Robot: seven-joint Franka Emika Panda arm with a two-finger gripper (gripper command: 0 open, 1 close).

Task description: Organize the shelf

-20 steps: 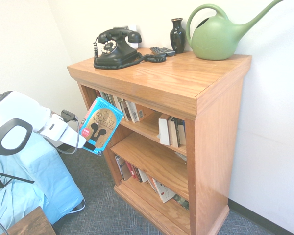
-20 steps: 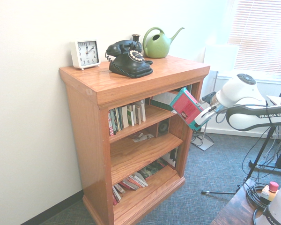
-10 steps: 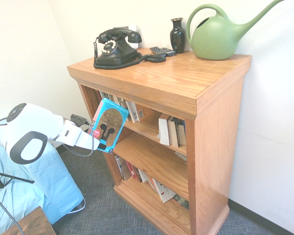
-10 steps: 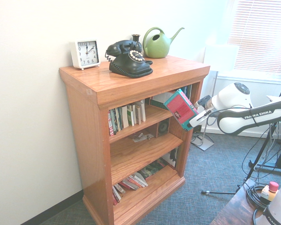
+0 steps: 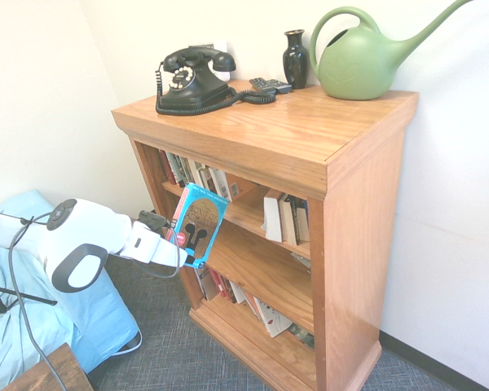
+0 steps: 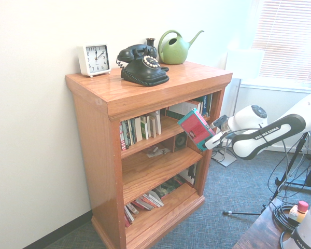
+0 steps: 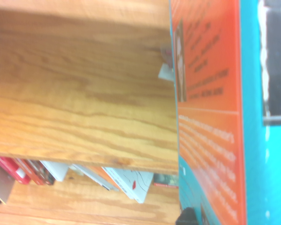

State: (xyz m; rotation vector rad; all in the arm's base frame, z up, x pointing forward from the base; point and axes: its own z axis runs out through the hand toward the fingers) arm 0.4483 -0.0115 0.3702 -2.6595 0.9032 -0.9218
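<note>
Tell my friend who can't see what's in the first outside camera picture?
A white robot arm's claw holds a bright blue paperback book tilted in front of the middle tier of an orange-brown wooden shelf. On top stand a black old-fashioned telephone, a small dark vase and a green plastic watering can.

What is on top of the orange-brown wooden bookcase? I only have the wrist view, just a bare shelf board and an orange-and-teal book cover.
Observer: A black rotary telephone, a dark vase and a green plastic watering can stand on the orange-brown wooden bookcase.
Operator: Anything else?
Observer: A white square clock shows in the second exterior view.
Operator: Is the book held?
Observer: Yes, the gripper is shut on the teal paperback book, in front of the middle tier.
</note>
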